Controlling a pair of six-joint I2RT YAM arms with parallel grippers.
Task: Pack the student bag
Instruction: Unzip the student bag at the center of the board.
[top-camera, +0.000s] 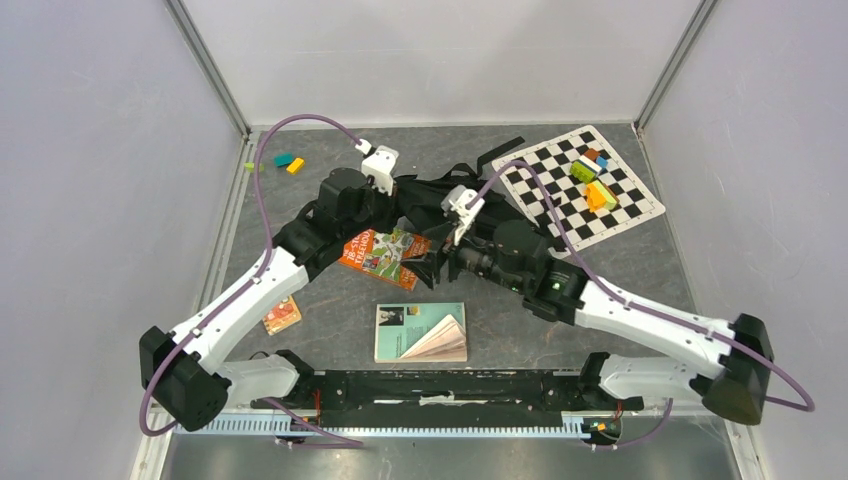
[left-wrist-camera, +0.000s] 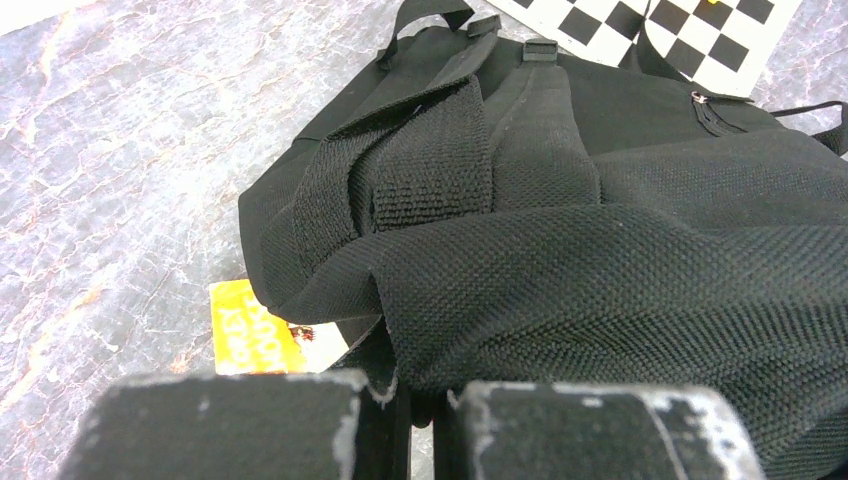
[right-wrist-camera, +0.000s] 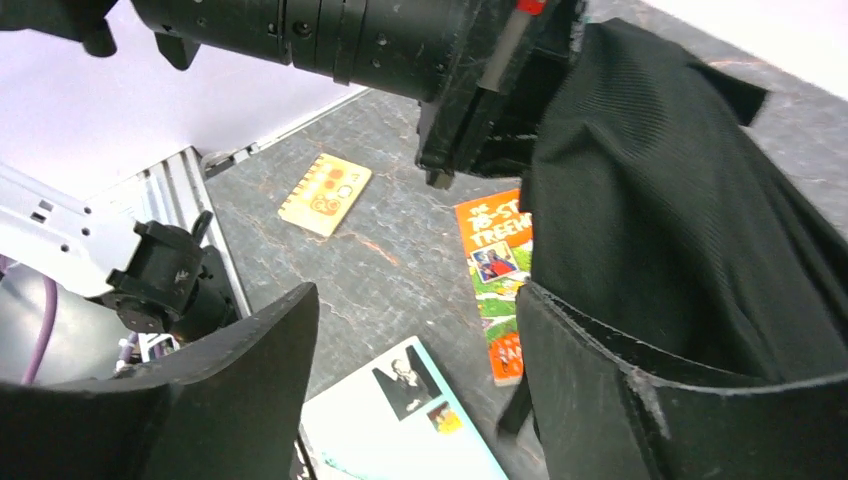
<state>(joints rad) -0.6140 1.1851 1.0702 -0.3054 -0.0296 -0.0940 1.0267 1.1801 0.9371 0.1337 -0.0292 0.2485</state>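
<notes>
Top view, bag: the bag (top-camera: 430, 195) lies mid-bench (top-camera: 650, 270) between both arms, beside the checkered mat (top-camera: 610, 215).
Top view, surroundings: an orange book (top-camera: 383, 255) sits at the bag's near edge. An open book (top-camera: 420, 332) lies nearer the bases, and there are blocks (top-camera: 592, 180) on the mat.
Left wrist, left fingers (left-wrist-camera: 230, 430): pressed together, pinching bag (left-wrist-camera: 600, 270) fabric. A corner of the orange book (left-wrist-camera: 250, 340) shows beneath.
Right wrist, right fingers (right-wrist-camera: 220, 400): spread, nothing between them. One lies against the bag (right-wrist-camera: 680, 200), which covers part of the orange book (right-wrist-camera: 495, 270).

black student bag (top-camera: 428, 198) lies mid-desk (top-camera: 660, 258), both arms reaching onto it. an orange picture book (top-camera: 380, 255) seems tucked under its near edge. a teal book (top-camera: 420, 332) lies nearer the bases. coloured blocks (top-camera: 593, 180) sit on the checkered mat (top-camera: 545, 195).
</notes>
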